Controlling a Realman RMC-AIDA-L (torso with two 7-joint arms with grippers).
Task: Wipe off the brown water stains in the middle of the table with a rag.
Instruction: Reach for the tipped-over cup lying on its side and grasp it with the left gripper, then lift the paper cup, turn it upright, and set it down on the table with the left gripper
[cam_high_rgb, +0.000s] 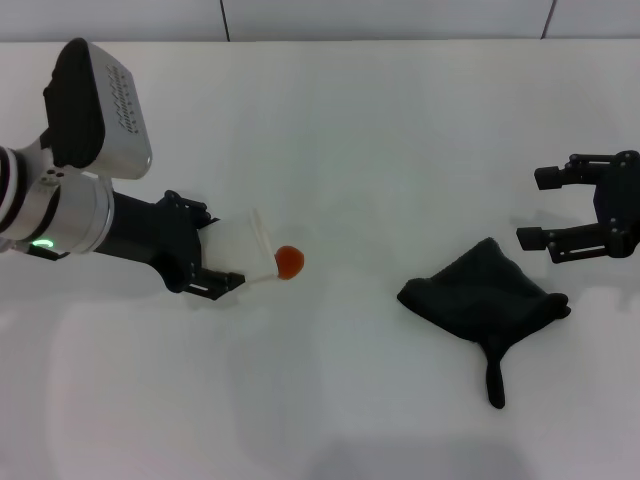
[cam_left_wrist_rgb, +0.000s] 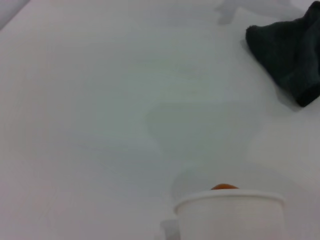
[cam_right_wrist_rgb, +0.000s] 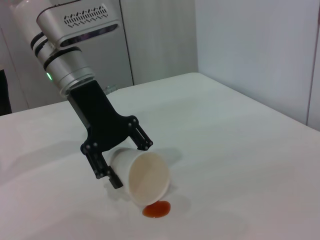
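A: Why is the left gripper (cam_high_rgb: 226, 262) holding that paper cup (cam_high_rgb: 247, 251) on its side?

B: The jaws are clamped round the cup's wall, and the cup is tipped so its mouth points down and toward the right edge of the bench (cam_high_rgb: 330, 130); that looks like the pose for pouring, and the brown water stain sits just under the lip; in the right wrist view the cup's mouth shows white inside with no liquid I can make out, and the blob (cam_right_wrist_rgb: 156, 209) lies on the bench right below the rim.

A: So where is the stain on the bench?

B: Left of the middle, about midway between the far and near edges; one small roundish orange-brown blob, far smaller than the cloth.

A: And the rag (cam_high_rgb: 485, 300)?

B: Crumpled in a dark heap toward the right edge, one tail trailing toward the near edge; well apart from the stain; nothing grips it.

A: The right gripper (cam_high_rgb: 543, 210)?

B: Near the right edge, just beyond the rag on its far side; jaws apart and holding nothing; I judge it is placed there to take the cloth, but wiping is not yet begun; the cup would have to clear the spot first.
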